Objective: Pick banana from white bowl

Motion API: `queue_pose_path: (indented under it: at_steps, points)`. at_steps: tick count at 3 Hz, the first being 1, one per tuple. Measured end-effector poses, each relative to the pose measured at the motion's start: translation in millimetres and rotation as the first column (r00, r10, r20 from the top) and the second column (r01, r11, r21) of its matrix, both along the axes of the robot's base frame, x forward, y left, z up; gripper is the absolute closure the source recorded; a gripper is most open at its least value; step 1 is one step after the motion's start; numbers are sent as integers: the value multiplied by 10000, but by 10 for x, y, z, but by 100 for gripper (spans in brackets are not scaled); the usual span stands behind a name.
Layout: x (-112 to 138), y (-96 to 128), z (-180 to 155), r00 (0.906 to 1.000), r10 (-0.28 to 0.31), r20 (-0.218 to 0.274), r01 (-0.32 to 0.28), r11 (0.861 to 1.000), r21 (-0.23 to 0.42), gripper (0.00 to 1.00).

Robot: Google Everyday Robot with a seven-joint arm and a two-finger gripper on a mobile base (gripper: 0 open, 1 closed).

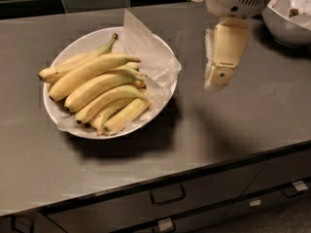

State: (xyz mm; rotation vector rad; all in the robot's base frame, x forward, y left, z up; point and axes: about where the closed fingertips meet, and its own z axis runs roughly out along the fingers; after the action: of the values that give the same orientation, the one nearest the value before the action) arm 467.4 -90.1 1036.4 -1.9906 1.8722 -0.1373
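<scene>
The bowl (47, 106) sits on the left half of the countertop (243, 130). In it, on a paper liner (150, 57), lie several bananas side by side; the banana (90, 72) is second from the back. The gripper (216, 81) hangs over the counter to the right of the bowl, apart from it. A second bowl (286, 28) stands at the back right corner.
</scene>
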Motion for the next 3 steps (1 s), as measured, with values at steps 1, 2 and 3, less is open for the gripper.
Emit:
queue_pose_path:
  at_steps: [1, 2, 3]
  points:
    - [80, 318, -41, 9972, 743, -28, -743, 9972, 52, 0]
    - [165, 696, -93, 9876, 1565, -86, -1563, 9875, 204, 0]
    - [254, 914, -198, 9799, 1979, -253, -1969, 9797, 385, 0]
